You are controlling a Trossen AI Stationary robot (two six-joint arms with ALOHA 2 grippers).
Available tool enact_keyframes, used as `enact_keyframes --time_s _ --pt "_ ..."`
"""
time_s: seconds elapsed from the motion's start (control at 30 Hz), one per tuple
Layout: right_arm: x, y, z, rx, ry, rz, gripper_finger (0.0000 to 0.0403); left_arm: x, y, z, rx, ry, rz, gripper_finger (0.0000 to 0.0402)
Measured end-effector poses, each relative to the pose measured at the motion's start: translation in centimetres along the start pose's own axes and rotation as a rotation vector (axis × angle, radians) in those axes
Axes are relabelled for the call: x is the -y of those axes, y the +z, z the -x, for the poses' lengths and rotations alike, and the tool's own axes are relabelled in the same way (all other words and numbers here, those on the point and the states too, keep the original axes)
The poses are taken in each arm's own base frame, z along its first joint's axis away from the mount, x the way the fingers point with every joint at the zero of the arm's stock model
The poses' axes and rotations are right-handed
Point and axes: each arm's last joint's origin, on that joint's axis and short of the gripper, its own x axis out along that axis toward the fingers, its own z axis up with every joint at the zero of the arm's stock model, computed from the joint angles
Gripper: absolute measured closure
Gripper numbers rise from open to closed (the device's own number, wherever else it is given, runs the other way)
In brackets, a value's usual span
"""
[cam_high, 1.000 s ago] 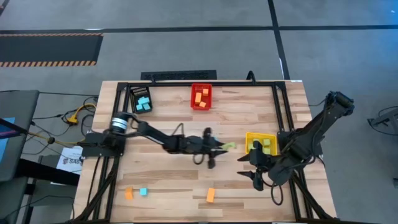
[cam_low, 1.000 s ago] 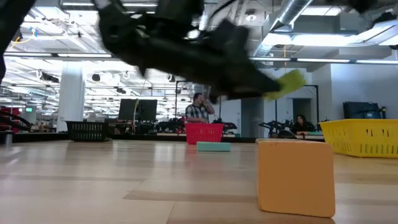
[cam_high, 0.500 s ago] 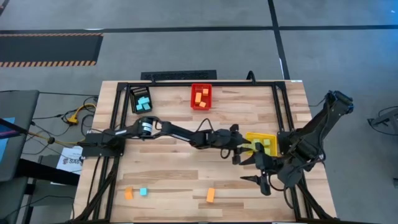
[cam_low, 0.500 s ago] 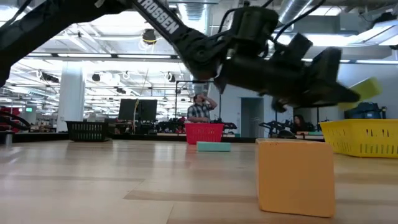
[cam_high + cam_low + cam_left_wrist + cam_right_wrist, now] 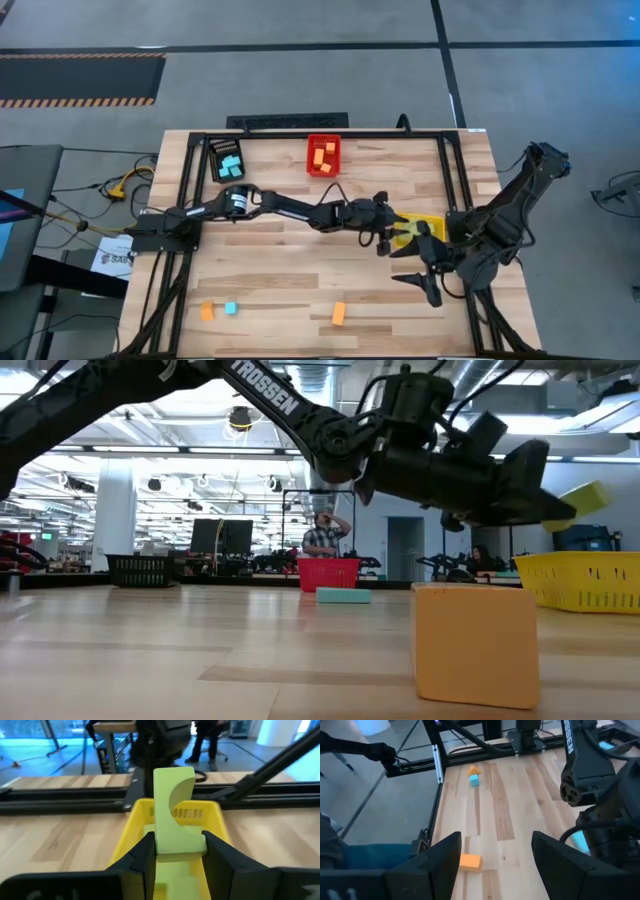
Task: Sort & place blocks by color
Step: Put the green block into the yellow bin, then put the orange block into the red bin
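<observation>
**Desk:** What does the left arm have?

**Operator:** From my seat, the left tool (image 5: pixel 179 852) is stretched across the desk (image 5: pixel 300 270) and clamped on a light green block (image 5: pixel 173 810), one finger on each side of it. In the high view I see that block (image 5: pixel 402 227) held above the near edge of the yellow bin (image 5: pixel 432 219); the low view has it raised clear of the bin's rim (image 5: pixel 590 582).

**Desk:** And the right?

**Operator:** The right tool (image 5: pixel 425 268) hangs just beside the yellow bin at the desk's front right, fingers spread wide, nothing between them.

**Desk:** Where are the other blocks?

**Operator:** I count green pieces (image 5: pixel 430 232) already lying in the yellow bin. Orange blocks (image 5: pixel 322 155) sit in the red bin (image 5: pixel 323 170) at the back centre, light blue ones (image 5: pixel 231 165) in the black bin (image 5: pixel 212 152) at the back left. Loose along the front edge: an orange block (image 5: pixel 207 311) just beside a light blue cube (image 5: pixel 230 308) on the left, and an orange bar (image 5: pixel 338 314) near the middle, well apart from the pair.
</observation>
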Motion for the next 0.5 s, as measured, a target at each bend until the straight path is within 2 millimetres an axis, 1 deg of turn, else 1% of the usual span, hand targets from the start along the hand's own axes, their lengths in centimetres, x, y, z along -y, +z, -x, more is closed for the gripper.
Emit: enact_keyframes --time_s 0.03,0.1,0.17,0.27,0.37,0.43,0.5 --pt "0.03 0.03 0.05 0.001 -0.001 0.011 0.0138 -0.25 -0.02 0.01 -0.001 0.012 0.008 0.0301" --pt "0.1 0.11 0.16 0.007 -0.001 0.025 0.0138 -0.65 0.17 0.02 0.021 0.034 0.011 0.0277" --pt "0.12 0.13 0.18 0.011 -0.005 0.034 0.0138 -0.76 0.37 0.03 0.041 0.033 0.011 0.0237" --pt "0.23 0.14 0.29 0.01 -0.011 0.038 0.0138 -0.53 0.21 0.03 0.024 -0.026 -0.004 0.0173" --pt "0.32 0.11 0.34 0.007 -0.019 0.064 0.0138 -0.42 0.1 0.03 0.013 -0.061 -0.005 0.0123" --pt "0.4 0.2 0.49 0.011 -0.016 0.07 0.0138 -0.51 0.27 0.12 0.005 -0.068 -0.004 0.0101" --pt "0.54 0.37 0.77 0.019 -0.012 0.077 0.0138 -0.83 0.96 0.52 -0.025 -0.062 -0.005 0.0089"
